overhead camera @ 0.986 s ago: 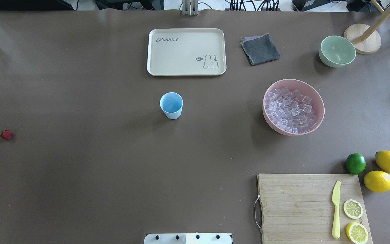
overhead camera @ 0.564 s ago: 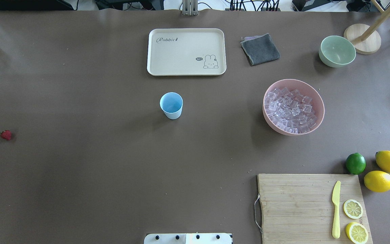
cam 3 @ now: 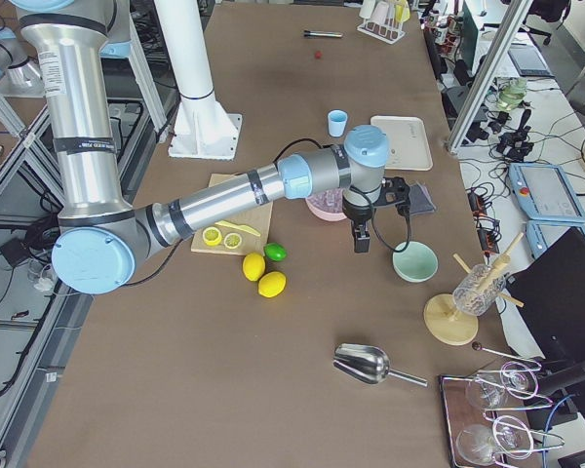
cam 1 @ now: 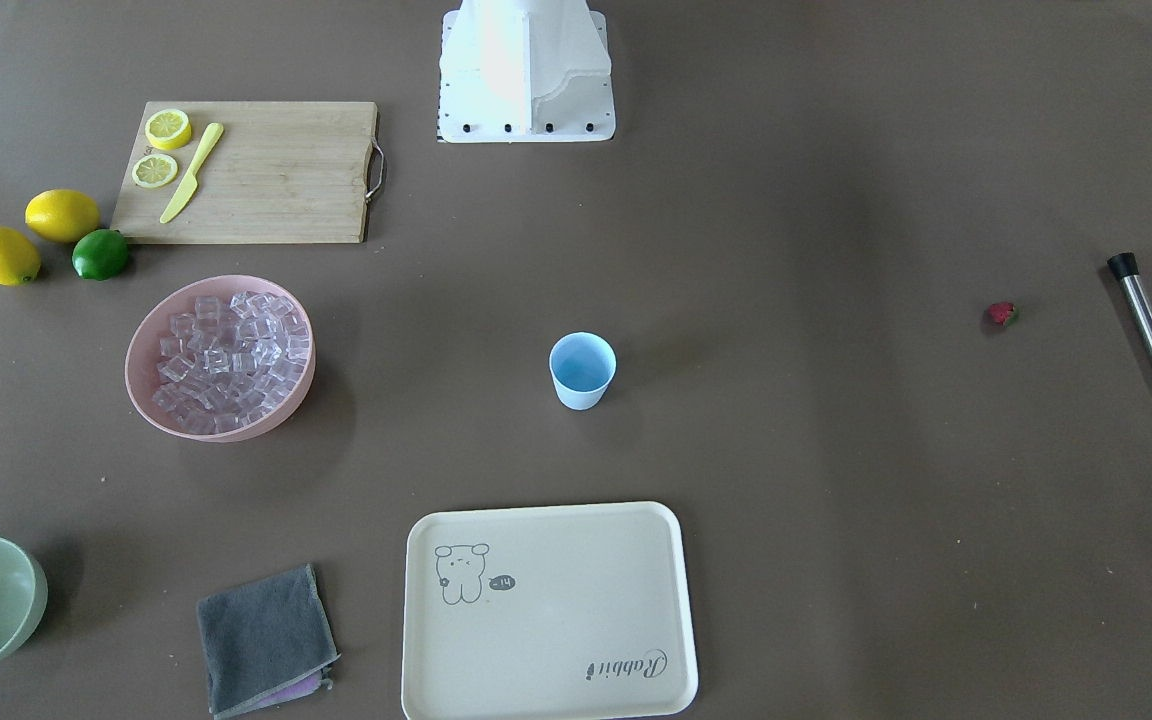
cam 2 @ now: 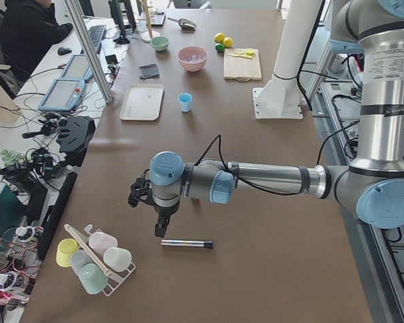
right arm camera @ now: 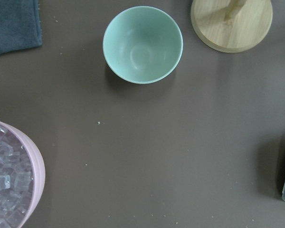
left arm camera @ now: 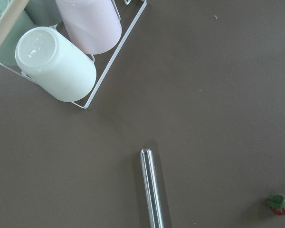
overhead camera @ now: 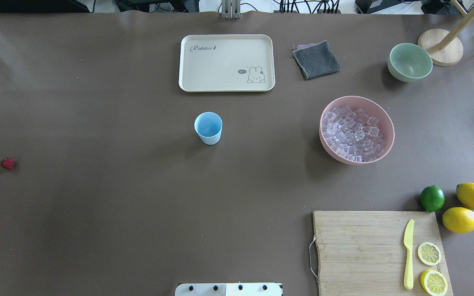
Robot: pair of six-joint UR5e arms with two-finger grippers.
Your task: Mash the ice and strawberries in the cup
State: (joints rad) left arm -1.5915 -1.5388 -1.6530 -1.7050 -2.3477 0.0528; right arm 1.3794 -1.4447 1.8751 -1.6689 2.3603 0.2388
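The pale-blue cup (overhead camera: 208,128) stands upright and empty at mid-table, also in the front view (cam 1: 582,370). The ice (overhead camera: 354,133) fills a pink bowl (overhead camera: 390,123) to its right. One strawberry (overhead camera: 7,163) lies far left on the table and shows in the left wrist view (left arm camera: 280,204). My left gripper (cam 2: 160,231) hangs above a metal rod (cam 2: 187,243), past the strawberry; I cannot tell whether it is open or shut. My right gripper (cam 3: 361,242) hangs between the pink bowl and a green bowl (cam 3: 414,261); I cannot tell its state either.
A cream tray (overhead camera: 226,62) and a grey cloth (overhead camera: 316,59) lie behind the cup. A cutting board (overhead camera: 379,250) with knife and lemon slices, a lime (overhead camera: 432,198) and two lemons are at right. A rack of cups (left arm camera: 61,52) is beside the rod.
A small dark shape has come in at the right edge of the overhead view. Nothing on the table has moved.
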